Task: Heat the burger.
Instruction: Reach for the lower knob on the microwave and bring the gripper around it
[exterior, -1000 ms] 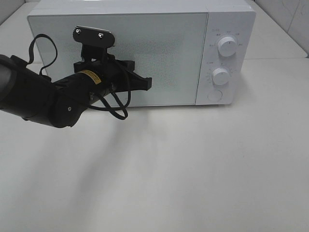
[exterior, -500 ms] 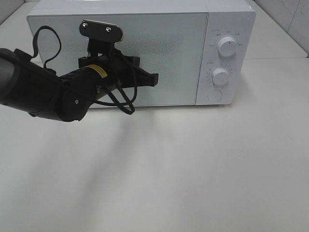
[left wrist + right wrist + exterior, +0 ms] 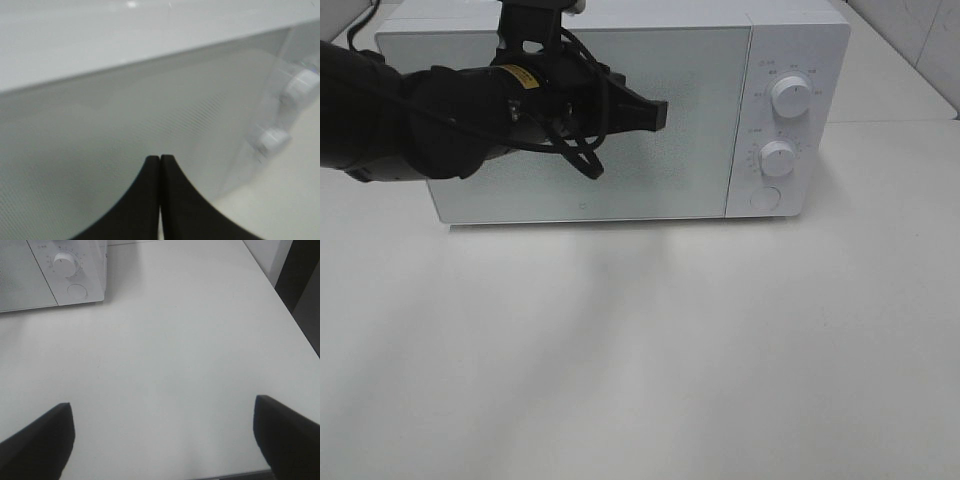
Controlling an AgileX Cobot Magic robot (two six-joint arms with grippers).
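The microwave (image 3: 800, 35) has its door (image 3: 695, 150) closed; left gripper (image 3: 658, 112) pinched tight on nothing, up before that door; right gripper (image 3: 162, 440) spread wide, empty, above the table (image 3: 175, 340).

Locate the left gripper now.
Exterior high view: the left gripper, shut, hangs in front of the upper middle of the microwave door, left of the upper knob.

Mock kitchen on a lab bench; white microwave (image 3: 670, 160); plain white tabletop (image 3: 670, 350)

microwave casing (image 3: 820, 60): glossy white, smooth | door (image 3: 690, 160): fine dotted mesh | table (image 3: 720, 350): matt, smooth | left gripper (image 3: 662, 113): matt black
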